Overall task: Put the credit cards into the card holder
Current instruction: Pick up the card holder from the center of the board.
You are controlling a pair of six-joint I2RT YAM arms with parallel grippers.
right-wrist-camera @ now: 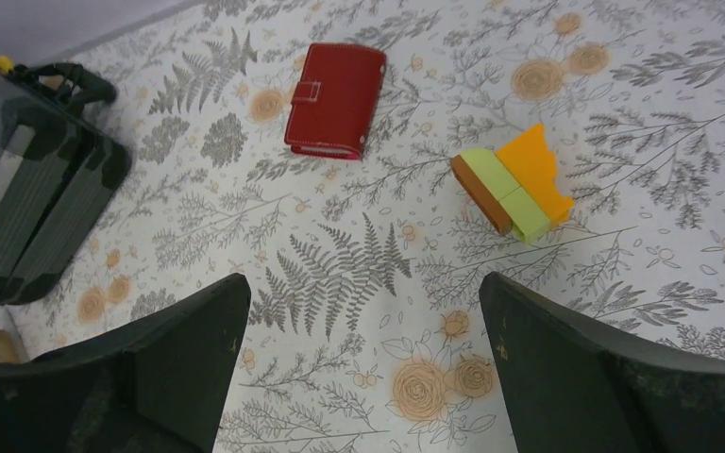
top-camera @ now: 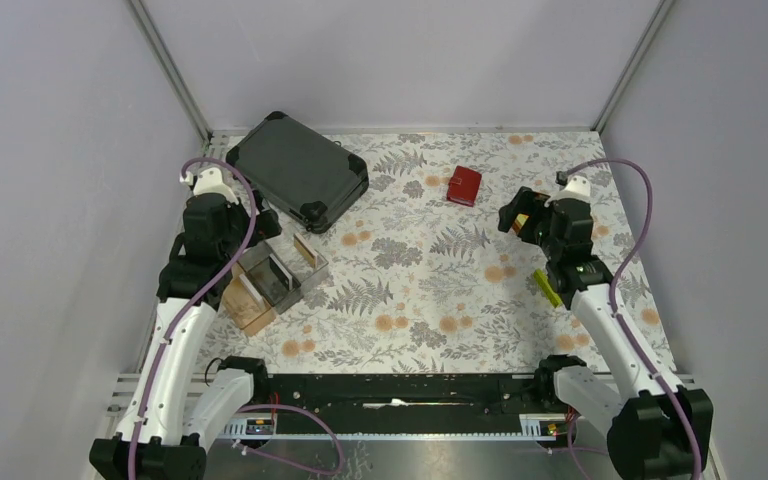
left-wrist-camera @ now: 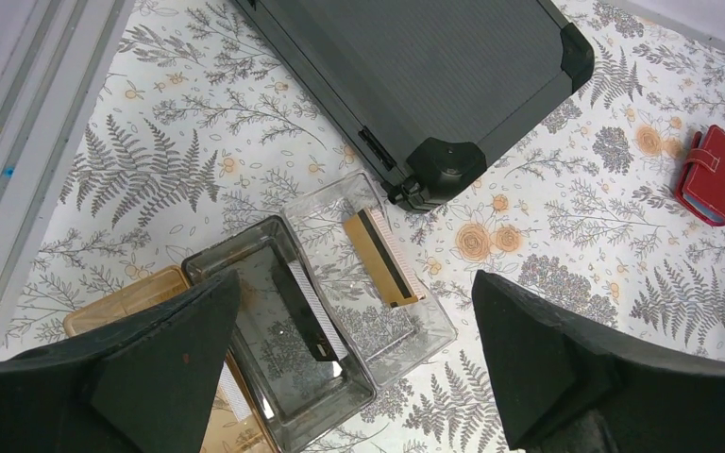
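Observation:
The card holder (top-camera: 464, 185) (left-wrist-camera: 713, 175) (right-wrist-camera: 335, 99) is a small red wallet, lying closed on the flowered cloth toward the back. The credit cards stand on edge in a clear compartmented box (top-camera: 275, 275) (left-wrist-camera: 434, 326): a tan-gold one (left-wrist-camera: 382, 257) (top-camera: 307, 250), a dark one (left-wrist-camera: 302, 316) and one in the amber compartment. My left gripper (top-camera: 263, 226) (left-wrist-camera: 354, 280) hovers open above the box, with nothing between its fingers. My right gripper (top-camera: 515, 215) (right-wrist-camera: 363, 280) is open and empty over bare cloth, nearer than the card holder.
A large dark hard-shell case (top-camera: 295, 168) (left-wrist-camera: 434, 66) (right-wrist-camera: 19, 208) lies at the back left, close behind the box. Orange and green blocks (right-wrist-camera: 519, 189) sit by the right gripper, and a yellow-green block (top-camera: 547, 287) lies beside the right arm. Walls close in three sides.

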